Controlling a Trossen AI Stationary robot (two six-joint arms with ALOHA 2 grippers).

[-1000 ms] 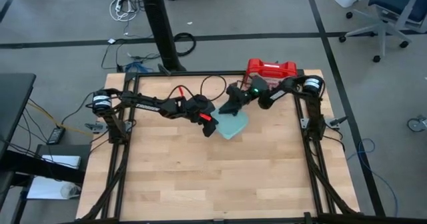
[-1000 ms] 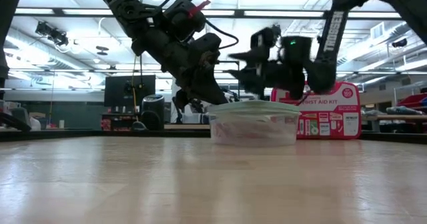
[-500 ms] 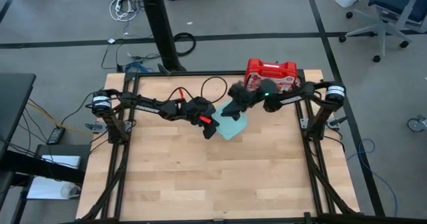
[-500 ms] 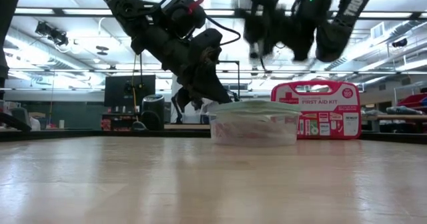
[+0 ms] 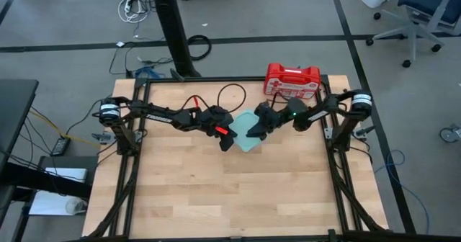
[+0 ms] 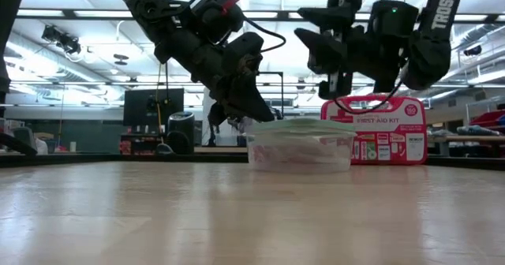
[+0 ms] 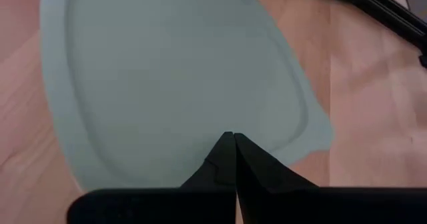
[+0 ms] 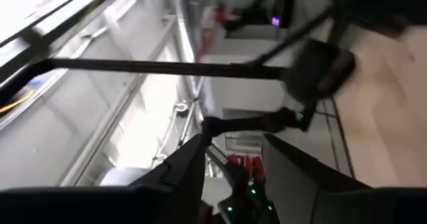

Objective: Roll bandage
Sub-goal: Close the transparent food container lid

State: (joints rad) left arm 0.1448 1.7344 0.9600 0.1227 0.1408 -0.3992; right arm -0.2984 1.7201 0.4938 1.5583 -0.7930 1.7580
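A clear plastic container with a pale teal lid stands on the table at centre. A reddish tint shows through its wall, but I cannot make out the bandage. My left gripper is shut, at the lid's left edge; its tips show over the lid in the left wrist view. My right gripper is open and empty, and hangs above the container's right part. Its wrist view looks out into the room. My left gripper has its shut fingertips on the top of the teal lid, near its left rim. The fingers slant down from the table's left. The container stands flat on the table under them.
A red first-aid case with white markings stands upright at the table's far edge, behind the container. The near half of the wooden table is bare. A black cable loops over the far part.
My right gripper has risen from beside the container's far side and tipped. It has then come back down a little toward the near edge and now hangs above the lid. Its elbow has swung toward the table's right edge.
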